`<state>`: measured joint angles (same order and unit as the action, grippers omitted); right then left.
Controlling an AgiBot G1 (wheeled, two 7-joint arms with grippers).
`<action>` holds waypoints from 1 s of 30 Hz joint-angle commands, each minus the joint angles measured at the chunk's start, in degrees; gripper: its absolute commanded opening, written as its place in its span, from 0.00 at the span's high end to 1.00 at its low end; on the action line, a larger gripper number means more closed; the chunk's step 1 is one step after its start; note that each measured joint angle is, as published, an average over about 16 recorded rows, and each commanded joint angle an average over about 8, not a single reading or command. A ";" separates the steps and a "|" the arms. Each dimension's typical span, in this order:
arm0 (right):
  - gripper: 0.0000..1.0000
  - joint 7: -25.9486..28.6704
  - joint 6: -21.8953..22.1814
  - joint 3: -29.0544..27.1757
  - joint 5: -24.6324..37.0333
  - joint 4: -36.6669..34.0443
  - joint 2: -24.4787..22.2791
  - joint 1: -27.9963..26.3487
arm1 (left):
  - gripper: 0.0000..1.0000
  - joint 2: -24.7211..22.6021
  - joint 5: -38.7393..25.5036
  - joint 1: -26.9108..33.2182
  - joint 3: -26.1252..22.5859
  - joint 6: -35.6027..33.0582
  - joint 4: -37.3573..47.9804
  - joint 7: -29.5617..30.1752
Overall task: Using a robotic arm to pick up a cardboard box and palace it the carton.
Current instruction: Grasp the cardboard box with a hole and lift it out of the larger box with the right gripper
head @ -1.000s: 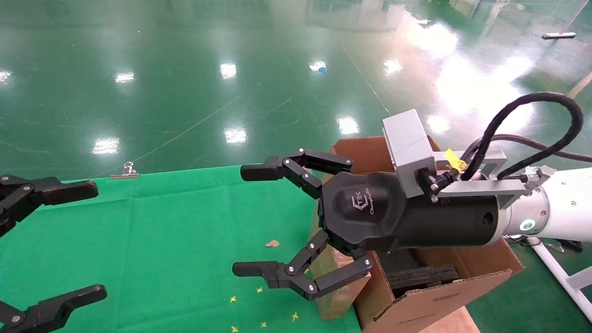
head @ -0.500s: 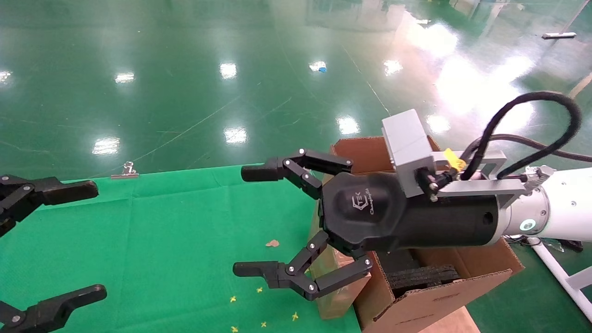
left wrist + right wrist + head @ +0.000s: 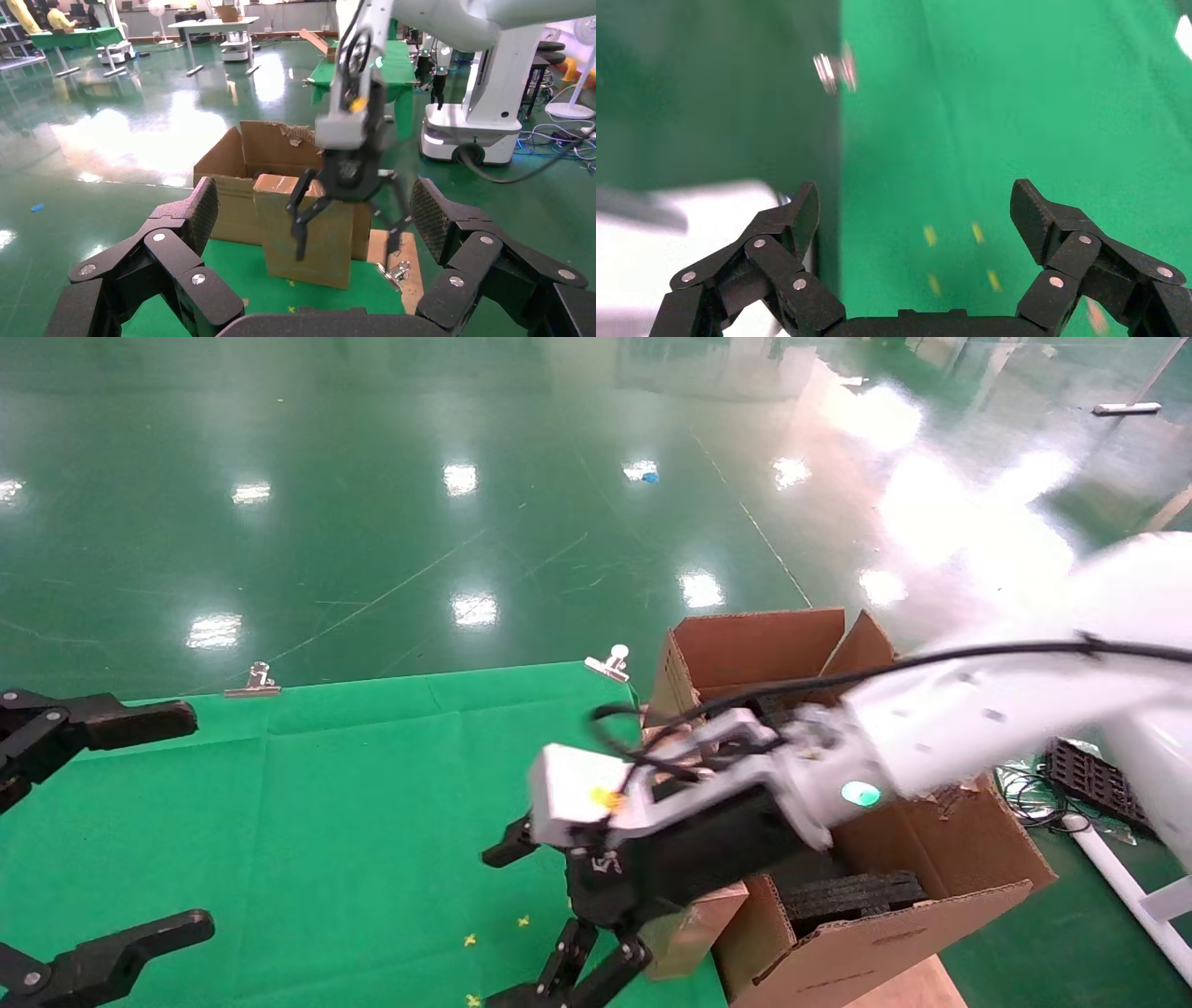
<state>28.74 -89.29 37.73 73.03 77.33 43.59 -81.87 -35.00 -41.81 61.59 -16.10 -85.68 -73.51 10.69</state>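
Observation:
The cardboard box (image 3: 691, 930) is a flat brown slab standing on edge against the carton (image 3: 866, 947); the left wrist view shows the box (image 3: 320, 242) in front of the carton (image 3: 221, 186). My right gripper (image 3: 494, 929) on the white arm (image 3: 978, 719) is open and empty. It points down at the green cloth just left of the box, without touching it. It also shows in the left wrist view (image 3: 344, 254) and in its own view (image 3: 916, 193). My left gripper (image 3: 198, 820) is open and empty at the table's left, and shows in its own view (image 3: 313, 193).
Green cloth (image 3: 326, 803) covers the table, held by metal clips (image 3: 250, 682) (image 3: 610, 663). Black foam blocks (image 3: 847, 896) lie inside the carton. Small yellow marks (image 3: 521, 922) dot the cloth. A white robot base (image 3: 478, 133) stands beyond the carton.
My right arm has swung down and turned; its gripper has dropped from pointing left above the table to pointing down beside the box, still open. The left arm has not moved.

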 commanded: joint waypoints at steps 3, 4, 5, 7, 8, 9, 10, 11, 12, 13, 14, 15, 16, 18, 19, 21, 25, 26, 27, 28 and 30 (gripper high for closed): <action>0.00 4.06 -1.13 7.17 7.73 0.06 3.16 -7.35 | 0.00 0.01 0.01 0.00 -0.02 0.01 0.00 -0.01; 0.00 4.38 -1.23 8.80 8.73 0.10 3.58 -9.17 | 0.00 0.01 0.01 0.01 -0.02 0.01 0.00 -0.01; 0.00 4.78 -1.35 10.55 9.55 0.12 3.96 -11.10 | 0.00 0.01 0.02 0.01 -0.03 0.01 0.00 -0.01; 0.00 5.63 -1.57 14.09 10.66 0.16 4.53 -15.08 | 0.00 0.01 0.02 0.01 -0.04 0.01 0.00 -0.02; 0.00 6.02 -1.68 16.05 11.11 0.18 4.71 -17.20 | 0.00 0.02 0.03 0.01 -0.04 0.02 0.00 -0.02; 0.00 6.48 -1.77 18.05 11.41 0.17 4.84 -19.32 | 0.00 0.02 0.03 0.01 -0.04 0.02 0.00 -0.02; 0.00 6.96 -1.80 20.00 11.45 0.16 4.86 -21.42 | 0.00 0.02 0.03 0.01 -0.05 0.02 0.00 -0.02; 0.00 7.44 -1.82 21.90 11.36 0.15 4.79 -23.45 | 0.00 0.02 0.04 0.01 -0.05 0.02 0.00 -0.03; 0.00 7.92 -1.81 23.76 11.20 0.13 4.64 -25.41 | 0.00 0.02 0.04 0.01 -0.06 0.02 0.00 -0.03; 0.00 8.35 -1.80 25.56 10.96 0.12 4.44 -27.25 | 0.00 0.02 0.04 0.01 -0.06 0.02 0.00 -0.03; 0.00 8.73 -1.77 27.33 10.76 0.12 4.21 -29.01 | 0.00 0.03 0.04 0.02 -0.07 0.03 0.00 -0.03; 0.00 9.11 -1.73 29.08 10.63 0.11 3.97 -30.70 | 0.00 0.03 0.05 0.02 -0.07 0.03 0.00 -0.04; 0.00 9.48 -1.68 30.76 10.48 0.11 3.76 -32.25 | 0.00 0.03 0.05 0.02 -0.07 0.03 0.00 -0.04; 0.00 10.13 -1.57 33.96 10.20 0.12 3.41 -34.99 | 0.00 0.03 0.06 0.02 -0.08 0.03 0.00 -0.04; 0.00 10.45 -1.51 35.50 10.08 0.13 3.30 -36.19 | 0.00 0.04 0.06 0.02 -0.09 0.04 0.00 -0.04; 0.00 10.92 -1.33 38.41 9.89 0.17 3.22 -38.29 | 0.00 0.04 0.07 0.02 -0.10 0.04 0.00 -0.05; 0.00 11.31 -0.88 43.50 9.87 0.28 3.59 -41.26 | 0.00 0.05 0.08 0.03 -0.11 0.05 0.00 -0.06; 0.00 11.47 -0.74 44.58 9.97 0.30 3.77 -41.75 | 0.00 0.05 0.08 0.03 -0.12 0.05 0.00 -0.06; 0.00 11.70 -0.58 45.60 10.01 0.31 3.96 -42.17 | 0.00 0.05 0.08 0.03 -0.12 0.05 0.00 -0.06; 0.00 11.96 -0.42 46.55 10.03 0.33 4.14 -42.51 | 0.00 0.05 0.09 0.03 -0.13 0.05 0.00 -0.06; 0.00 12.62 -0.10 48.20 10.12 0.35 4.50 -43.00 | 0.00 0.05 0.09 0.03 -0.13 0.06 0.00 -0.07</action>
<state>41.54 -89.38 85.38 83.00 77.66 48.02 -124.42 -34.94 -41.72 61.62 -16.23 -85.63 -73.50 10.62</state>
